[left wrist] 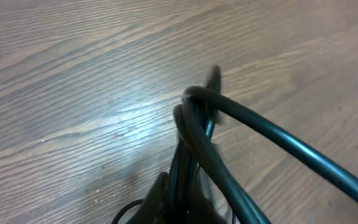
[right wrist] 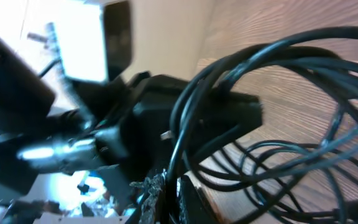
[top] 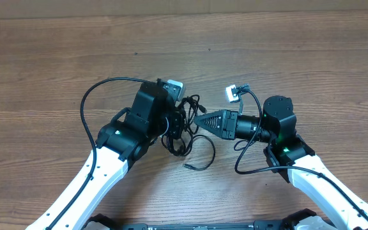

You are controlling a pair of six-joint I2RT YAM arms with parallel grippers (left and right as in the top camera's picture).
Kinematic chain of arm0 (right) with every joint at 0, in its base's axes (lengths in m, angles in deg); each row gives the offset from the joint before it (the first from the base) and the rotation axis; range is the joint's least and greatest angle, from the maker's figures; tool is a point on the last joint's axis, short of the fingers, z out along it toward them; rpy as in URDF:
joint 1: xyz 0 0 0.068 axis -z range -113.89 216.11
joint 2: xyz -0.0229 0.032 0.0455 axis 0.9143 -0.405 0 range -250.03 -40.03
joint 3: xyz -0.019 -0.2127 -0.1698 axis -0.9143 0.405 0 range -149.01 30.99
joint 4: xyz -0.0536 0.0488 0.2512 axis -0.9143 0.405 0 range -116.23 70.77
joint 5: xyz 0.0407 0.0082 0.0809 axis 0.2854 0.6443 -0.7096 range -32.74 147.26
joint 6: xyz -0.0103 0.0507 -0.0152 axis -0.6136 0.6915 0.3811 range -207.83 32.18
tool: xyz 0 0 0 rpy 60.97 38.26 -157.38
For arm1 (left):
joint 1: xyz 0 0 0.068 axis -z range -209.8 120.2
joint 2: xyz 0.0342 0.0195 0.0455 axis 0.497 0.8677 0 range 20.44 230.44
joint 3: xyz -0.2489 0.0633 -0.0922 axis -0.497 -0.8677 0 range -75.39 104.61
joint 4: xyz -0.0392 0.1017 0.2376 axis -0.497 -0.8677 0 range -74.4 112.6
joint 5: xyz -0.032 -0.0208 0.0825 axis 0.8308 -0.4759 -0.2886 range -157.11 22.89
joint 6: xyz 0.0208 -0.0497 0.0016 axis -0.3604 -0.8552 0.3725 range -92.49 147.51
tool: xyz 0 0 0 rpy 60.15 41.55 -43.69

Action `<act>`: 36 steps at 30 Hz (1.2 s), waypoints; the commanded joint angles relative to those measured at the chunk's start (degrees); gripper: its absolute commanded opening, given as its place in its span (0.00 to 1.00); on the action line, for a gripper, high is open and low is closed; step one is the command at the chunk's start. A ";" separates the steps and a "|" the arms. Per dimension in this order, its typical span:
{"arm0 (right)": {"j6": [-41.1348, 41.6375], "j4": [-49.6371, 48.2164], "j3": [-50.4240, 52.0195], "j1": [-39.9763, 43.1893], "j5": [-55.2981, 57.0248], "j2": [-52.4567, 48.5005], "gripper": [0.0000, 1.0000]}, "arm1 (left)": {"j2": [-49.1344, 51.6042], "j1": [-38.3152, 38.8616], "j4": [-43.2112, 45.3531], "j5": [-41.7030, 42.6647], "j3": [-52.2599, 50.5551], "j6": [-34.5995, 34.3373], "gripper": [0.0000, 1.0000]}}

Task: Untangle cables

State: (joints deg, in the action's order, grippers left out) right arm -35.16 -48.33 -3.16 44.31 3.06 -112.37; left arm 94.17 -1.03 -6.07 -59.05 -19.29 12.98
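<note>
A tangle of black cables (top: 185, 125) hangs above the wooden table between my two arms. My left gripper (top: 179, 121) is shut on a bundle of the black cables (left wrist: 194, 146), seen close up in the left wrist view. My right gripper (top: 193, 120) points left into the same tangle and is shut on a single black cable (right wrist: 178, 140) that runs up between its fingers. Loose loops (right wrist: 303, 149) hang above the wood to the right in the right wrist view. A loop with a plug end (top: 200, 163) trails toward the front.
The wooden table (top: 56, 57) stretches to the back and left. The left arm's own cable (top: 91, 102) arcs out to the left. The left wrist body (right wrist: 73, 112) fills the left of the right wrist view.
</note>
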 commanded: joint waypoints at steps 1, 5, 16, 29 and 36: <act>-2.21 -1.01 -0.70 -0.37 -7.32 0.20 0.04 | -0.24 -0.66 0.74 -6.16 1.03 -3.96 0.04; -6.08 -1.07 -0.70 -0.37 -11.47 0.20 0.04 | -0.24 -0.76 -0.72 -10.47 1.03 -7.72 0.04; -9.66 -1.36 -0.70 -0.37 -11.89 0.20 0.04 | -0.24 -4.76 -6.16 -16.96 1.03 -24.63 0.04; -18.69 2.21 -0.70 -0.37 2.93 0.20 0.80 | -0.24 -4.74 -0.04 20.24 1.03 16.81 0.04; -18.69 2.08 -0.70 -0.37 5.33 0.20 0.77 | -0.24 -4.74 0.48 23.58 1.03 17.68 0.04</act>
State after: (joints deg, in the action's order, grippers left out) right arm -52.60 -45.95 -3.18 44.15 6.43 -112.63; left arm 94.19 -5.57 -6.27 -39.62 -19.29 27.71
